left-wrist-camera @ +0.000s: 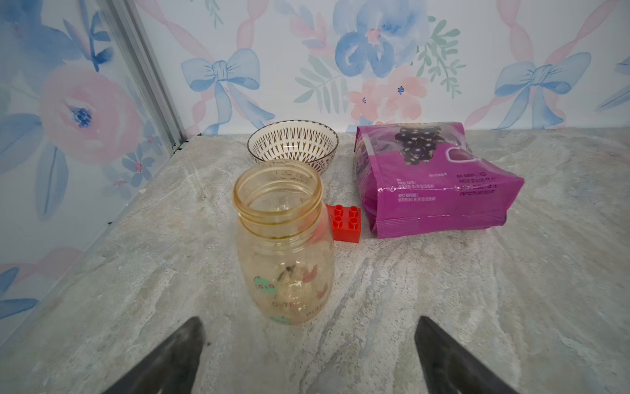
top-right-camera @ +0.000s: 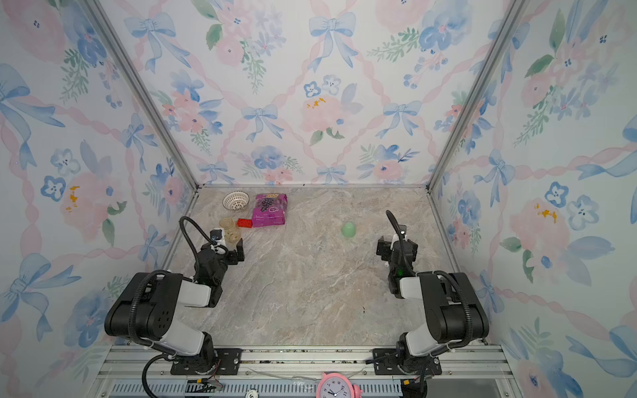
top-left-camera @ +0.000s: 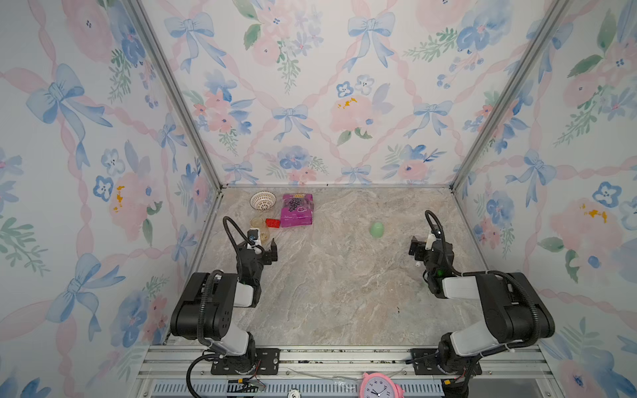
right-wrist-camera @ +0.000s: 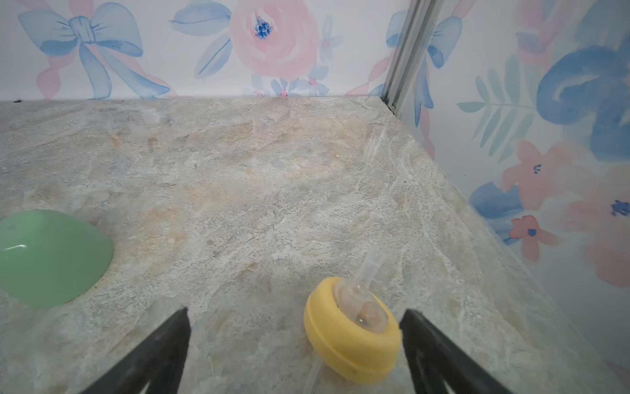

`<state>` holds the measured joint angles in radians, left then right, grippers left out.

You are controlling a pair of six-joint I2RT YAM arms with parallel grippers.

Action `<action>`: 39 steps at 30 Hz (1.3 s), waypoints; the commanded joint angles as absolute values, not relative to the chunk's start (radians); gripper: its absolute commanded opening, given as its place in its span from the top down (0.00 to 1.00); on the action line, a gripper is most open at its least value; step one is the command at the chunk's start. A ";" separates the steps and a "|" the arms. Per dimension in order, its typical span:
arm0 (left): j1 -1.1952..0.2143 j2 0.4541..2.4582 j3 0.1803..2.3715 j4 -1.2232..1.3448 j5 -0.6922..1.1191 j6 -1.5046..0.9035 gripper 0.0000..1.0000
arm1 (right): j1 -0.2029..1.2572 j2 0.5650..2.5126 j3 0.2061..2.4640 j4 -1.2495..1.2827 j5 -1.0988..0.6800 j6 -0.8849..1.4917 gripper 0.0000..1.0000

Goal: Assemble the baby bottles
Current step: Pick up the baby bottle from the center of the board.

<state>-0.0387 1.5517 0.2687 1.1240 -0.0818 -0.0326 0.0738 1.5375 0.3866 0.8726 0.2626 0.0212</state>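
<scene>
The clear amber-tinted bottle stands upright and uncapped on the marble table, just ahead of my open left gripper, which is not touching it. In both top views the bottle shows partly behind that gripper. A yellow ring with a clear nipple lies tilted on the table between the fingers of my open right gripper, close to one finger. The mint-green dome cap rests alone on the table, inward of the right gripper.
A white patterned bowl and a purple packet sit at the back left, beyond the bottle. A red toy brick lies between bottle and packet. Floral walls close in three sides. A pink clock sits on the front rail.
</scene>
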 commanded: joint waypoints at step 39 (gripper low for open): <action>-0.150 1.010 0.787 -0.071 -0.073 -0.358 0.07 | 0.205 0.981 0.777 -0.343 0.394 0.259 0.04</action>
<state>-0.1196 1.1633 0.6540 0.3634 -0.1066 -0.1589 0.2012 1.0859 0.6979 0.1337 0.4183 0.1287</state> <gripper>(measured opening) 0.924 0.963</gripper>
